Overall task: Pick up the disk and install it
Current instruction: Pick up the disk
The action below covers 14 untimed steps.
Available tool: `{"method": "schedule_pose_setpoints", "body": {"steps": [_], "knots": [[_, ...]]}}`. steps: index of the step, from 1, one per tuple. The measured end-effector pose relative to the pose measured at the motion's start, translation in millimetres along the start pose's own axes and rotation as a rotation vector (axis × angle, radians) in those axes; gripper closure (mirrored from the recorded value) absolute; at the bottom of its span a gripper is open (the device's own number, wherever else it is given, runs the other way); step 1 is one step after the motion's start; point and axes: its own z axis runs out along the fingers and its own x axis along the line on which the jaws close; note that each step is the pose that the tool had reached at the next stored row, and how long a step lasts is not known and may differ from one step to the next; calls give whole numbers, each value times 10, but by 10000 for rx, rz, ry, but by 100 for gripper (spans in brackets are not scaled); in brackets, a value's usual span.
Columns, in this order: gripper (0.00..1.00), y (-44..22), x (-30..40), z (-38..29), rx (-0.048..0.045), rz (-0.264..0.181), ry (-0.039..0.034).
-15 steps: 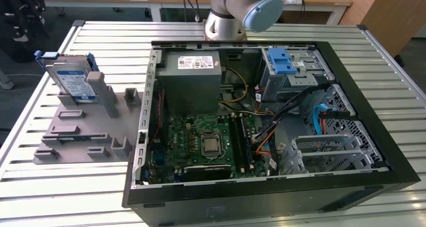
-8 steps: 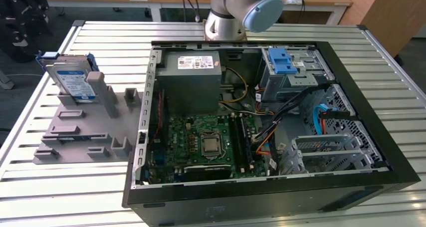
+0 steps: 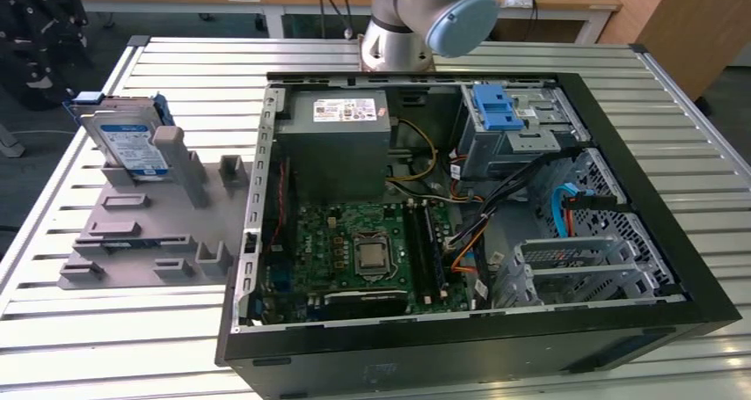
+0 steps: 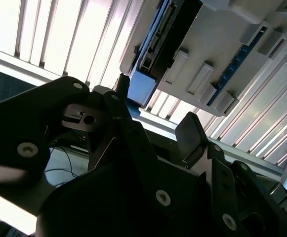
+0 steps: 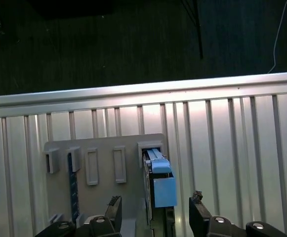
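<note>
Silver metal with blue rails, the disk (image 3: 127,143) stands on edge in a slot of the grey holder (image 3: 141,233) at the exterior view's left, beside the open computer case (image 3: 470,352) on the slatted aluminium surface (image 3: 83,330). In the first wrist view the end effector (image 5: 156,205) hangs near it, fingers (image 5: 198,210) spread wide, the disk's blue end showing between them, gripping nothing
</note>
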Motion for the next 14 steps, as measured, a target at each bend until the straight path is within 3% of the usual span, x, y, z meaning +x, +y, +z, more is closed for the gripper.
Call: {"method": "schedule_pose_setpoints", "body": {"steps": [14], "knots": [[35,10,-17,178,35,-197,-12]]}}
